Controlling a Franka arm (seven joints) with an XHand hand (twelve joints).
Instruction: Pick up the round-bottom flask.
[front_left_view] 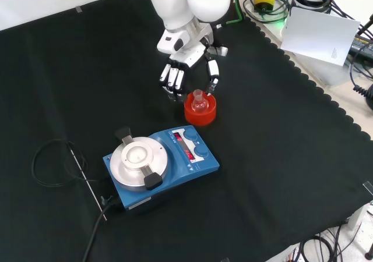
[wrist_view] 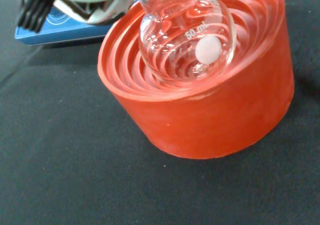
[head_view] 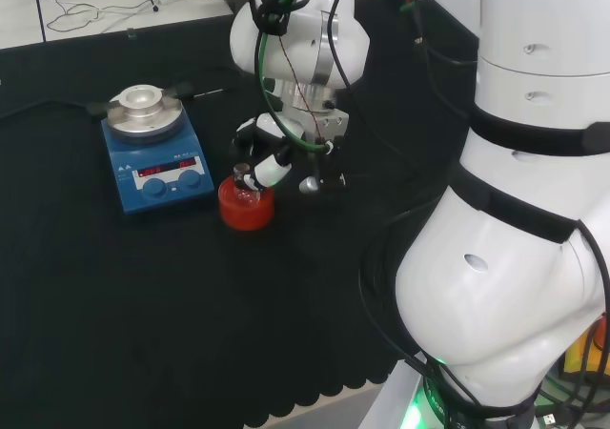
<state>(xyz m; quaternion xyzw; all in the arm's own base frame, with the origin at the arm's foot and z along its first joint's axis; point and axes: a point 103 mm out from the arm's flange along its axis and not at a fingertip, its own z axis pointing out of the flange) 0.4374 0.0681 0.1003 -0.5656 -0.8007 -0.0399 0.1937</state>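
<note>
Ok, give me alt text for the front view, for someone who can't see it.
A robot hand hangs open over a small glass flask sitting in a red ribbed stand on black cloth. A blue hotplate stands nearer the camera, its cable trailing left.

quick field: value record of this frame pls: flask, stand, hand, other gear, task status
flask: clear round-bottom flask, upright, appears empty
stand: red ribbed ring on the black cloth, flask seated in it
hand: hand just above and behind the flask in the front view, fingers and thumb spread either side of the neck, not closed on it
other gear: blue hotplate stirrer with round metal top, nearer the camera than the stand in the front view
task status: flask not yet grasped or lifted
</note>
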